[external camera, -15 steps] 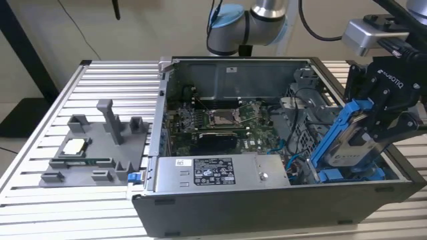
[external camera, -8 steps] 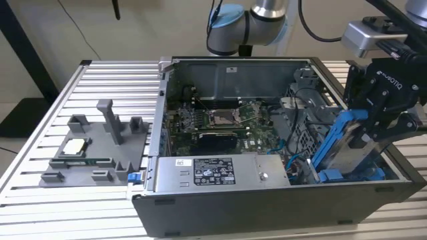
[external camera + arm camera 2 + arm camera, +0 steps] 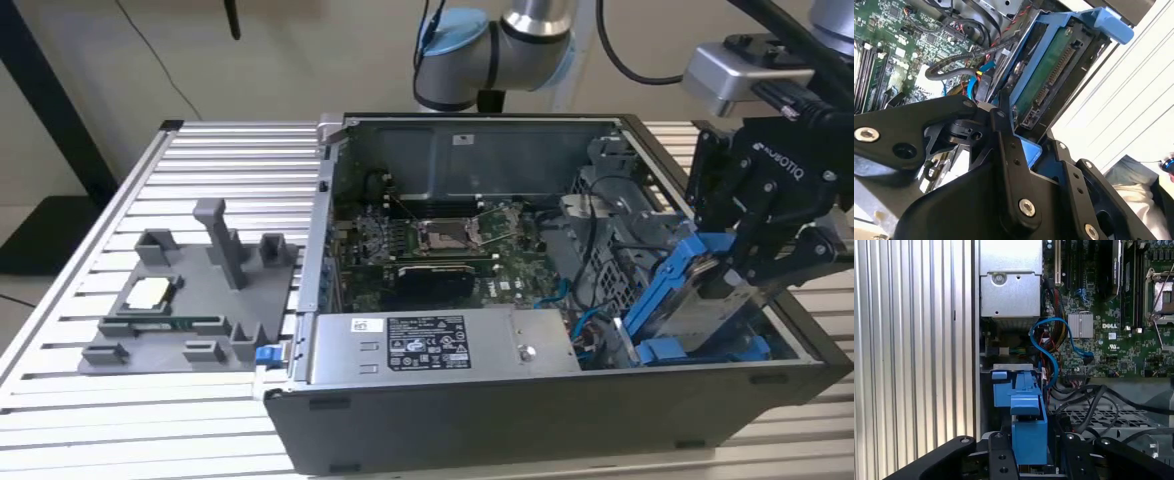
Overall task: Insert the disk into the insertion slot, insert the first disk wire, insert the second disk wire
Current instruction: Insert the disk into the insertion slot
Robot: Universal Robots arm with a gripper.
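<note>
The disk (image 3: 705, 300), a grey drive in a bright blue carrier frame, hangs tilted over the open computer case's corner at the exterior view's right. My black gripper (image 3: 750, 272) is shut on it from above. Below it lies the insertion slot (image 3: 687, 350), with blue plastic at its bottom. The second wrist view looks along the disk's green underside and connector edge (image 3: 1051, 75), with my fingers (image 3: 1006, 150) clamped on the frame. In the first wrist view the blue carrier (image 3: 1029, 427) sits between my fingers (image 3: 999, 457). A loose blue wire (image 3: 1054, 337) curls beside the bay.
A silver labelled power-supply box (image 3: 434, 343) fills the case's front. The green motherboard (image 3: 454, 245) lies behind it. Black cables (image 3: 1089, 400) run close to the bay. A grey fixture (image 3: 187, 300) with small parts stands on the slatted table (image 3: 80, 400) at the exterior view's left.
</note>
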